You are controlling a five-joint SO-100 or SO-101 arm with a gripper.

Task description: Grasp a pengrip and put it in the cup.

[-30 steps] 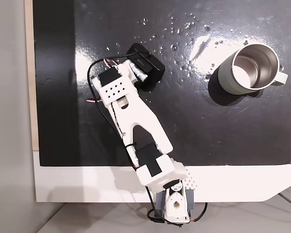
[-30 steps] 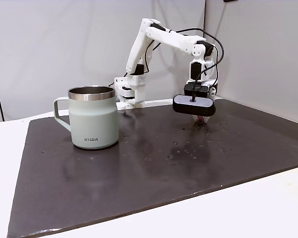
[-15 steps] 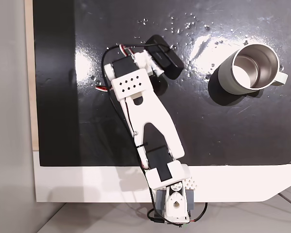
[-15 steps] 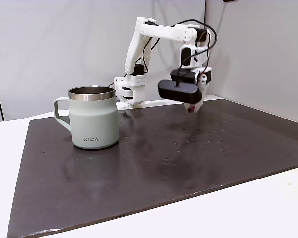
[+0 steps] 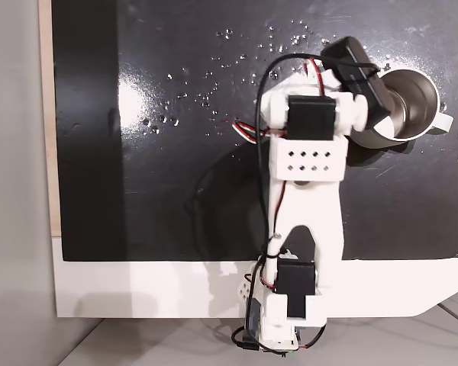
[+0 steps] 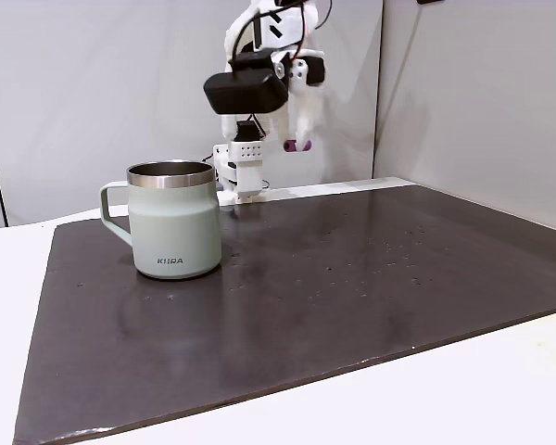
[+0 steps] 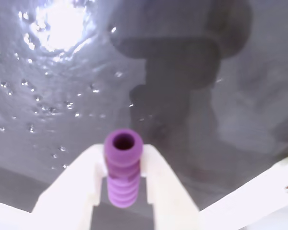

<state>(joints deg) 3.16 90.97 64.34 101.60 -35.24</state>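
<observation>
Gripper (image 7: 122,189) clamped on the pengrip (image 7: 122,167): in the wrist view the two white fingers (image 7: 77,187) press the ribbed purple cylinder from either side, its hollow end pointing toward the camera and standing clear past the fingertips. Below it lies the dark mat (image 7: 48,96), wet-looking with small droplets and a bright glare patch at upper left.

In a fixed view from the side, the gripper (image 6: 296,141) hangs high above the table, with a small purple bit, the pengrip (image 6: 291,145), at the fingertips. It sits up and to the right of the cup (image 6: 174,221), well above rim level. The black wrist camera (image 6: 246,91) is mounted just above.

In a fixed view from above, the white arm (image 5: 305,191) reaches up the frame from its base at the bottom edge. The black camera body (image 5: 359,76) overlaps the left part of the cup (image 5: 412,107); fingertips and pengrip are hidden beneath the white arm, so whether they are over the cup's mouth cannot be told from here.

Cup stands upright on the dark mat (image 6: 352,278), steel interior visible, handle on the left in the side view and on the right from above.
</observation>
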